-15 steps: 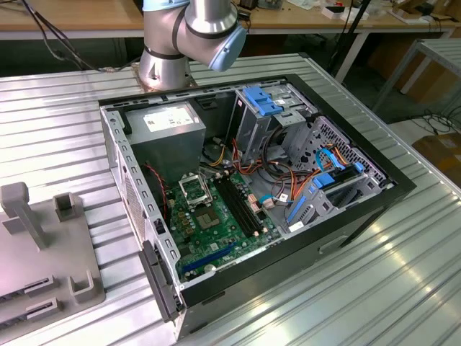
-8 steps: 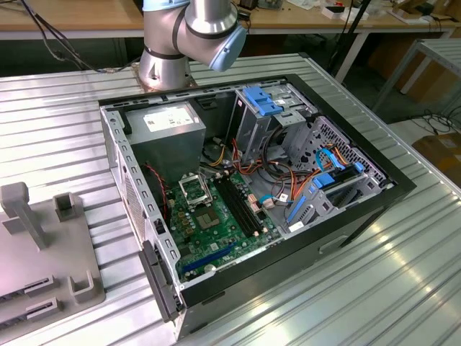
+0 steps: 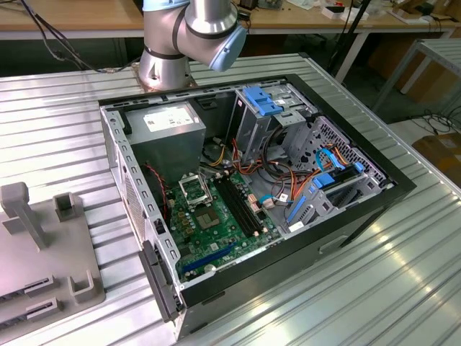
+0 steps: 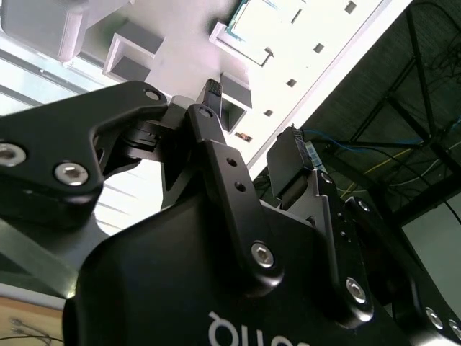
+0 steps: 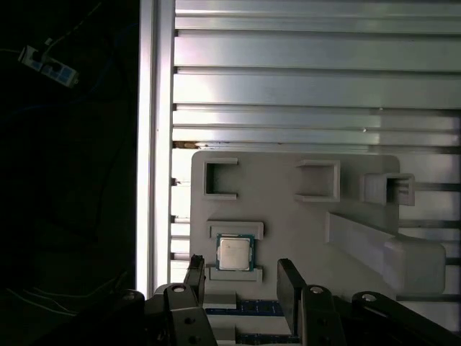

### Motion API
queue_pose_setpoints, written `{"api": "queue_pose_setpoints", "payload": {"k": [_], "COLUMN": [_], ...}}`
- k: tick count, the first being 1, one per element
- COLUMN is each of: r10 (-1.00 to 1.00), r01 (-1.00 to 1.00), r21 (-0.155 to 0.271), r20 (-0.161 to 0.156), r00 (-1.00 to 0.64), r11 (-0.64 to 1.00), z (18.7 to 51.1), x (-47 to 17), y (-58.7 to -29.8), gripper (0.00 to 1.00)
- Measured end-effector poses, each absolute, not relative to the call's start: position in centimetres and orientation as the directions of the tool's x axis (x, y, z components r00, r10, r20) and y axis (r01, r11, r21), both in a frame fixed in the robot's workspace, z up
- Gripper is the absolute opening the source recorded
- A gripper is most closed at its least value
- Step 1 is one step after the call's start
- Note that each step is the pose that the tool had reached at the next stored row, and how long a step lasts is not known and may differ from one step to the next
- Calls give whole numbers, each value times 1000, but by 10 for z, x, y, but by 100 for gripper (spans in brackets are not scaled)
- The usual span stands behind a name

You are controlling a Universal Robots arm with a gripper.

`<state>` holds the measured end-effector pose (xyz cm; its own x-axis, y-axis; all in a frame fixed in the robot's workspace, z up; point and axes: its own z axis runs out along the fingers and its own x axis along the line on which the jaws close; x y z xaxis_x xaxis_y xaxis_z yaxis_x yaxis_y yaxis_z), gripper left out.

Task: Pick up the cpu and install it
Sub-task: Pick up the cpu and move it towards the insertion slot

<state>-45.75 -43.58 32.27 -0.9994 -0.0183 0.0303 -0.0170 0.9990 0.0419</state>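
- First wrist view: the black metal fingers point(image 5: 194, 274) stand apart and hold nothing. They hang above the pale grey moulded fixture plate point(image 5: 288, 209), which lies on the ribbed aluminium worktop point(image 5: 302, 79).
- Location of the part: the small flat square cpu point(image 5: 235, 253) lies face up in its seat on that plate, between two low raised lips point(image 5: 235, 229). It is roughly in line with the gap between the fingers, and no contact is evident.
- Step in hand, as judged: the approach for the pick, with the grasp not yet made.
- Recommendation: centre the gap on the chip. Keep the fingers square to the two edges the lips leave free, and close lightly on those edges alone. Stay off the face and the lips, and lift straight so the chip does not cock in its seat.
- Appearance: thin, with a silvery-grey centre face and a greenish-tan border. It lies level and square to the seat.
- Exterior view: the black square socket with a metal frame point(image 3: 194, 189) sits on the green motherboard point(image 3: 223, 223) inside the open black computer case point(image 3: 360, 216), well apart from the plate.
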Motion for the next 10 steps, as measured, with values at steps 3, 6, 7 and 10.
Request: {"api": "queue_pose_setpoints", "payload": {"k": [3, 6, 7, 10], "r10": [-18, -18, -18, -38], "r01": [-17, -17, -17, -36], "r21": [42, 42, 42, 42], "r20": [30, 30, 30, 30], "r00": [-999, -999, -999, -999], "r11": [999, 999, 999, 998], "z": [323, 323, 323, 323], "x": [-458, -458, -458, -458], "y": [-436, -436, -436, -436], "gripper": [53, 53, 53, 53]}}
